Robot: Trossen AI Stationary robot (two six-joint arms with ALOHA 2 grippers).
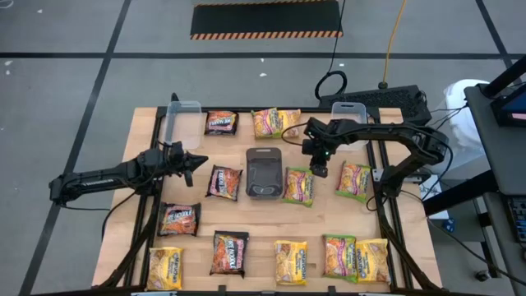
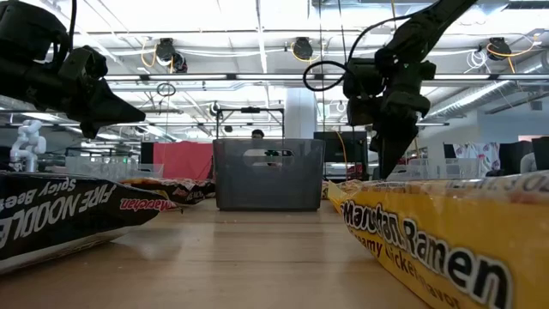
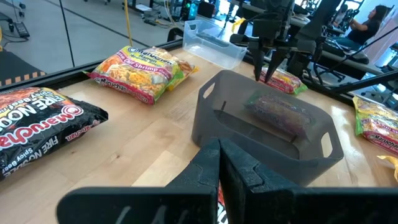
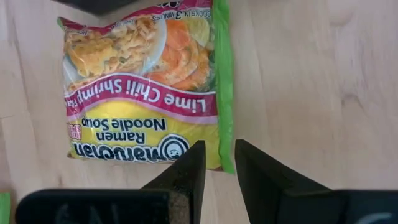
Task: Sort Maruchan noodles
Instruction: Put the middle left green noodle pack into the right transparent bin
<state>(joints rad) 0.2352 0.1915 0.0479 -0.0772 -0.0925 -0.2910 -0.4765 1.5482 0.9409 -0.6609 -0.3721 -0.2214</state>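
Hovering: right hand (image 4: 216,163) released over lime shrimp packet (image 4: 143,87) | left hand (image 3: 219,163) clenched, empty

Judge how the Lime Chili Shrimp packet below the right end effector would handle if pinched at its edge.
The Lime Chili Shrimp packet looks glossy, so its film may slip. It lies flat with a thin green edge seam, which probably flexes while the noodle block inside stays stiff. It likely lifts easily, though the brittle noodles could crack.
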